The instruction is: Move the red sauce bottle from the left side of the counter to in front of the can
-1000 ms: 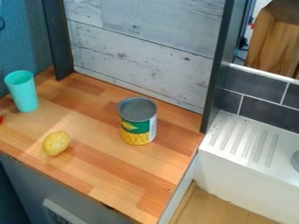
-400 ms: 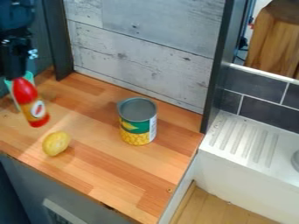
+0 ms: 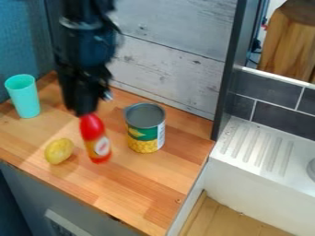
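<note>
While the red bottle [image 3: 95, 140] is in the gripper [image 3: 87, 113]: the grasp looks done, the letting go is left
Gripper: pinched on the bottle's top end
Bottle: slightly tilted, between the yellow potato [image 3: 59, 151] and the can [image 3: 145, 131], apart from both; whether its base touches the counter [image 3: 132, 191], I cannot tell
Cup [image 3: 25, 97]: upright, farther back on the counter
Count: one bottle, one can, one potato, one cup, one gripper

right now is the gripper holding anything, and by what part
Yes, the gripper holds the red bottle by its top end, the yellow-banded base hanging lowest.
</note>
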Available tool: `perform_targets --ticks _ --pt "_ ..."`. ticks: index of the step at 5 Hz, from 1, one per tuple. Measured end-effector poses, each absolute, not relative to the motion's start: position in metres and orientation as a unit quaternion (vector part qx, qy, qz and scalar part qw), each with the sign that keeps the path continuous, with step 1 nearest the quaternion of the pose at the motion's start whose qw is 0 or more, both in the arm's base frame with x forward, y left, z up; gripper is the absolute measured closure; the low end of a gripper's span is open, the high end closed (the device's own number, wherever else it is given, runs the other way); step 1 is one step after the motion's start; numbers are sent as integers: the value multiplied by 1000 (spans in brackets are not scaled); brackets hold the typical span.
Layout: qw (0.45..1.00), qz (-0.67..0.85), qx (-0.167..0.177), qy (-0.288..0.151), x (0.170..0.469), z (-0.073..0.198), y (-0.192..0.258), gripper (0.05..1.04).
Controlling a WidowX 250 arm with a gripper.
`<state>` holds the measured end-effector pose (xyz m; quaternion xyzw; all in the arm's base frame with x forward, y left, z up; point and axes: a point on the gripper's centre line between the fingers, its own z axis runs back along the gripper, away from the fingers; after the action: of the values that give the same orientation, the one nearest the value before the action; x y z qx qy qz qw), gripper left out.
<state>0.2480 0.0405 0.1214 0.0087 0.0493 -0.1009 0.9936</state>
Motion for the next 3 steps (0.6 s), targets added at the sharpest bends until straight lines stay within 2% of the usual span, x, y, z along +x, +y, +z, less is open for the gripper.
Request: perform_targets --ticks 1,3 --pt "989 -134 7 58 241 105 -5 745" --pt "990 -132 33 39 245 101 -13 745"
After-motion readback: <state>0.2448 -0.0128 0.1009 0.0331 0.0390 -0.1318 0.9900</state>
